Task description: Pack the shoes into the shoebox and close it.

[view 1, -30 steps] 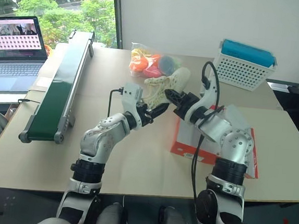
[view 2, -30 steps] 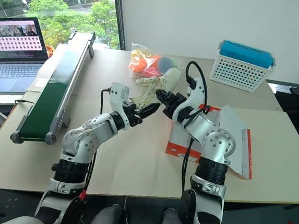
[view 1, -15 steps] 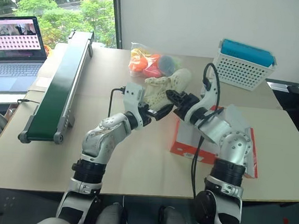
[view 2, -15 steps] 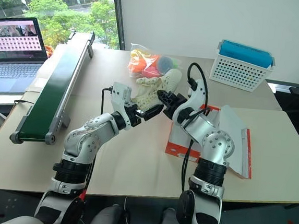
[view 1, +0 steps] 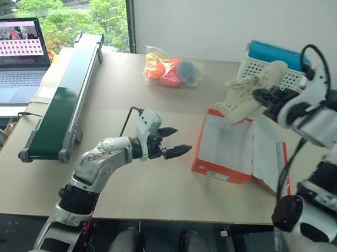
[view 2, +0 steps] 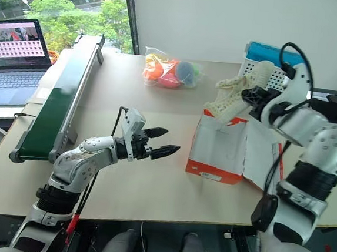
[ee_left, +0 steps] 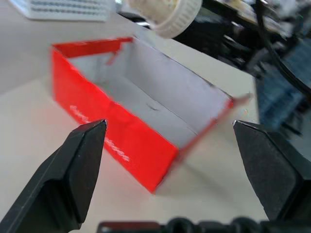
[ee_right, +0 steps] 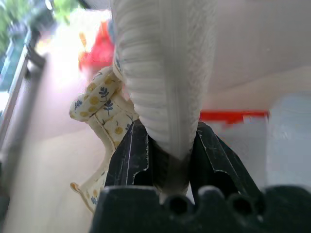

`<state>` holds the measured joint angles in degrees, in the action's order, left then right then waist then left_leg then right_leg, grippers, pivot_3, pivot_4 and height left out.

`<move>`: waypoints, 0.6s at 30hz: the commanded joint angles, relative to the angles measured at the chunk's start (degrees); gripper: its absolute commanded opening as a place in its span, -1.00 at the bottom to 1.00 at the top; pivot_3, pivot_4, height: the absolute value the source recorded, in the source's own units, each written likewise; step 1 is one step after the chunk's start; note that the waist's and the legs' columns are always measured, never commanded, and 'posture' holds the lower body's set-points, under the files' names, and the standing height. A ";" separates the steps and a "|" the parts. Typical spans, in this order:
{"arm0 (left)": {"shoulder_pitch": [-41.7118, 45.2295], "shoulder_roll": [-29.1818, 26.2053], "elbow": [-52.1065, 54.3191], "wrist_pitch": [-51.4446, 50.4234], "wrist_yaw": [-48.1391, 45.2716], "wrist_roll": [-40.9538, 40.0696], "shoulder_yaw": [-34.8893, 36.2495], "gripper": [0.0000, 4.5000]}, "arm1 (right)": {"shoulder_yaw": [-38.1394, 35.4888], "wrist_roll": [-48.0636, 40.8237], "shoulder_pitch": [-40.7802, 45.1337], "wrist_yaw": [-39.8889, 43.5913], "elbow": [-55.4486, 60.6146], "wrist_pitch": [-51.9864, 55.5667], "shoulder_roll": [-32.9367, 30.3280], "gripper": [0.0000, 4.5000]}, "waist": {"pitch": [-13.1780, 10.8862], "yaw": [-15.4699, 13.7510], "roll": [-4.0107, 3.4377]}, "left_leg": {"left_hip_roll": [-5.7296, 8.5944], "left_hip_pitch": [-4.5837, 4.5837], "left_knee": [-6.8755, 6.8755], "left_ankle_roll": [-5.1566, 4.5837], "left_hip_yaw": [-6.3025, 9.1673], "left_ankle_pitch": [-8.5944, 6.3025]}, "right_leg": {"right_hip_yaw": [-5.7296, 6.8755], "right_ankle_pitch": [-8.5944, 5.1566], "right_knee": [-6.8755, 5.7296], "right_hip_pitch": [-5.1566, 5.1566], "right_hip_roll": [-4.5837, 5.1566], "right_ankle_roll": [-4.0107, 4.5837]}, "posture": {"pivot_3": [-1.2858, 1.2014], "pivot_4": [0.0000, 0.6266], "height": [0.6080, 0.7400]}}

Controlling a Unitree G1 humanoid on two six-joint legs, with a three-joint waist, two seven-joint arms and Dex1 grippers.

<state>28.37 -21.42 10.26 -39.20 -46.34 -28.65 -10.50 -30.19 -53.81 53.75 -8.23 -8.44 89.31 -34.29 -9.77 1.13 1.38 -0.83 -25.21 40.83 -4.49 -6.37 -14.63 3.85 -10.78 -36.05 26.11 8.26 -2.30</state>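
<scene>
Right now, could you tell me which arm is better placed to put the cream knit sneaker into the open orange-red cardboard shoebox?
The right: its gripper already grips the sneaker above the shoebox. The left gripper is open, empty and beside the box.

An office-like test lab: laptop (view 1: 15,53), conveyor belt (view 1: 64,99) on a desk (view 1: 151,183) by a window (view 1: 61,4).

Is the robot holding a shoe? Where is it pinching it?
Yes. The right gripper pinches a shoe by one end, above the shoebox. The left gripper is open and empty.
</scene>
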 commanded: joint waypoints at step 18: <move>-0.75 -2.94 5.19 5.26 -5.88 3.26 -4.26 0.97 | 35.75 20.02 -1.14 28.46 -21.88 -6.31 -13.04 -0.68 | 0.00 -0.57 0.00 | 0.07 -0.09 0.11 -0.15 0.03 -0.02 | -0.04 0.05 0.15 -0.05 0.03 -0.15 | 0.03 -0.52 0.46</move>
<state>27.82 -24.27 12.89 -35.12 -52.38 -25.66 -14.87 4.11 -36.53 51.50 17.77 -28.54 84.73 -46.41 -9.78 0.56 1.38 -0.76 -25.30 40.94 -4.64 -6.34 -14.65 3.81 -10.73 -35.90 26.06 8.29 -2.45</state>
